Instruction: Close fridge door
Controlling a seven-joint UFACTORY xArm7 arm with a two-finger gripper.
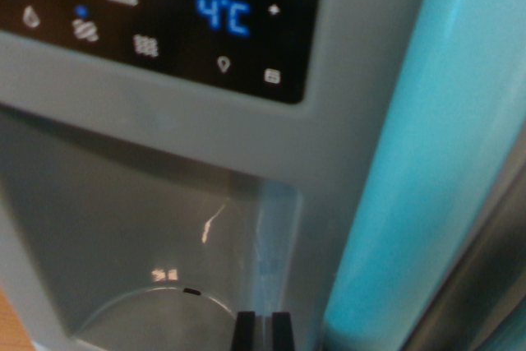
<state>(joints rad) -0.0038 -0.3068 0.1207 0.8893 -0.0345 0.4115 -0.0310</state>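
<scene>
In the wrist view, the fridge door (362,145) is filling nearly the whole frame, its grey dispenser panel tilting across the picture. A black control display (156,14) is glowing at the top, showing 39°F and 4°C in blue above a row of small white icons. Beneath it the dispenser recess (140,236) is opening into the door, a curved ledge showing at its base. At the bottom edge, the hand (264,333) is pointing straight at the door, its two dark fingertips (245,330) lying close side by side with a small gap between them, gripping nothing. A glossy turquoise handle (427,162) is running down the door toward the wrist view's right, just beside the hand.
</scene>
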